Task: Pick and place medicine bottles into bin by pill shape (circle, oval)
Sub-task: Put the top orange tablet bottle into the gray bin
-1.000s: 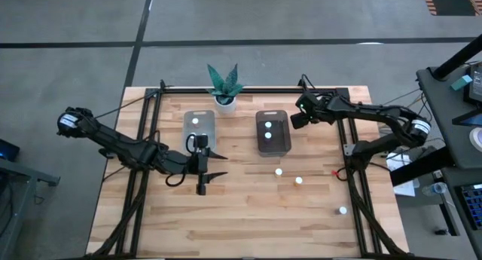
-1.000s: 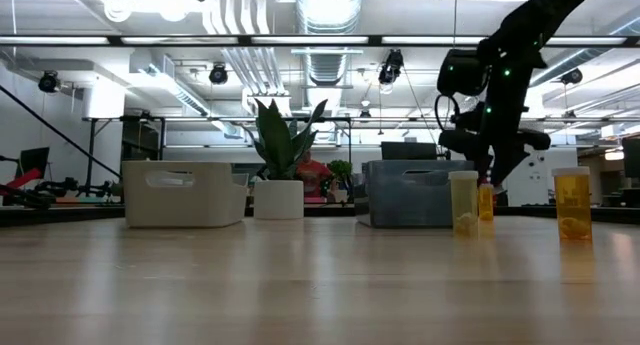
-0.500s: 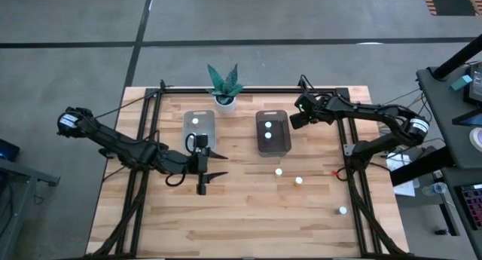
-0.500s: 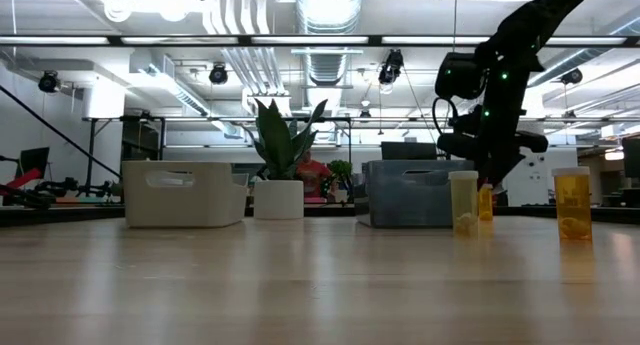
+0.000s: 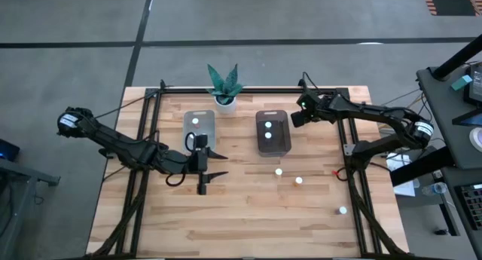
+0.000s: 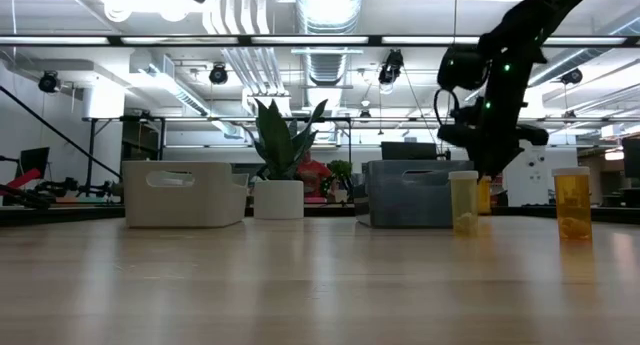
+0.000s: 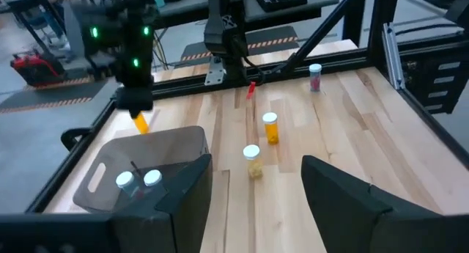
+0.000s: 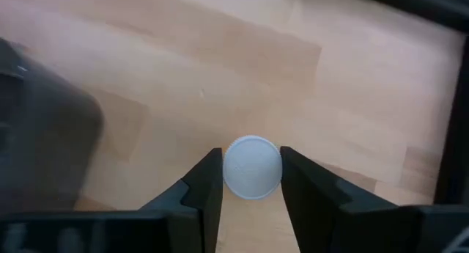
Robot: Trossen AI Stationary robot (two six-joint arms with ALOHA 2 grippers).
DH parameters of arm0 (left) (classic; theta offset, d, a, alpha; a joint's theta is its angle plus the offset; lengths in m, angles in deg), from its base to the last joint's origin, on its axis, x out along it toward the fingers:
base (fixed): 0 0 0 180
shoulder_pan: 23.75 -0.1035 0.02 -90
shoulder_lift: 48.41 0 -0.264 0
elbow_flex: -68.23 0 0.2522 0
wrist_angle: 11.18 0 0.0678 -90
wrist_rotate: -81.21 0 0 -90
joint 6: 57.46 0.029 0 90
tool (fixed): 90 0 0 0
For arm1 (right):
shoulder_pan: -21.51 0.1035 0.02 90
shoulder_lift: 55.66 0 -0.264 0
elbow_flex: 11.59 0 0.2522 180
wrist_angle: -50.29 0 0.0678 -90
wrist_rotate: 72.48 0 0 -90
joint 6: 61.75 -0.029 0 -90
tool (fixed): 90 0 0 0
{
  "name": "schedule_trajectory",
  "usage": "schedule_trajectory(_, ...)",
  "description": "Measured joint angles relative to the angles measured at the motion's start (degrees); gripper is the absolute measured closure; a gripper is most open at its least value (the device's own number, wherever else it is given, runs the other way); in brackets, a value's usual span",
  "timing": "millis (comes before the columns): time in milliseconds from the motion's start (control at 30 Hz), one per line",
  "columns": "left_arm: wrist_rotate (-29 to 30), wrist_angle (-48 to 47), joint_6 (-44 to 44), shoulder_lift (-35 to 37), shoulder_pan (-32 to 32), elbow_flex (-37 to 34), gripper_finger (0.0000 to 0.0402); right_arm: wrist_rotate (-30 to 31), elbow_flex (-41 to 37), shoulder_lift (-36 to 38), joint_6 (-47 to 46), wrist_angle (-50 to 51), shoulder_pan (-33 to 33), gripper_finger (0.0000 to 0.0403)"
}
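holding a white-capped medicine bottle (image 8: 251, 167) in my right gripper (image 5: 295, 118), fingers clenched on either side of its cap, and the whole thing hangs in the air just beside the dark grey bin (image 5: 273, 131), off its far right corner. from the left wrist camera i can see the orange body (image 7: 140, 122) dangling under that claw, right at the bin's rim, not over it. inside the grey bin two bottles (image 5: 266, 130) sit with their white caps up. nearer to me than the right claw, three more bottles stand on the wooden table (image 5: 248, 215): one (image 5: 279, 171) just past the grey bin's near edge, another (image 5: 299, 180) close beside that, and a third (image 5: 343, 211) well apart toward the table's near right corner. my left gripper (image 5: 208, 171) waits with its fingers spread wide, released, just off the near end of the clear bin (image 5: 199, 126), which holds at least two bottles. a potted plant (image 5: 224, 85) stands beyond both bins.
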State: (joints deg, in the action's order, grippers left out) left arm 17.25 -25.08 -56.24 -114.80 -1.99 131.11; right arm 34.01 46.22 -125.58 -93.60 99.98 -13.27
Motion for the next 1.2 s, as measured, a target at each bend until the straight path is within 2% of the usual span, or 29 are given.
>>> schedule_trajectory(233, 0.00, -0.05, -2.48, 0.00, 0.00, 0.00, 0.0207, 0.04, 2.52, 9.88, 0.33, 4.41, 5.46, 0.0289)
schedule_trajectory(400, 0.09, 0.05, -2.61, -0.21, 0.00, 0.00, 0.0208, 0.00, 3.68, 16.64, -0.53, 3.87, 14.96, 0.0289)
schedule_trajectory(533, 0.76, 1.59, -2.60, -1.90, -0.09, 0.00, 0.0208, 0.00, 3.76, 19.00, -1.01, 0.20, 24.44, 0.0288)
schedule_trajectory(700, 0.83, 4.89, -2.46, -6.21, -1.34, 0.00, 0.0208, 0.02, 3.76, 17.84, -0.58, -7.06, 35.39, 0.0288)
schedule_trajectory(867, 0.14, 10.15, -2.37, -11.08, -3.89, 0.11, 0.0208, 0.04, 4.06, 13.87, 2.18, -13.77, 43.13, 0.0288)
schedule_trajectory(1067, -9.85, 18.92, -2.39, -17.22, -7.93, 0.11, 0.0208, 0.22, 6.49, 7.92, 5.11, -17.86, 46.93, 0.0288)
schedule_trajectory(1200, -13.19, 24.28, -2.43, -21.37, -9.66, 0.11, 0.0208, 0.13, 9.48, 3.53, 6.74, -17.84, 47.28, 0.0287)
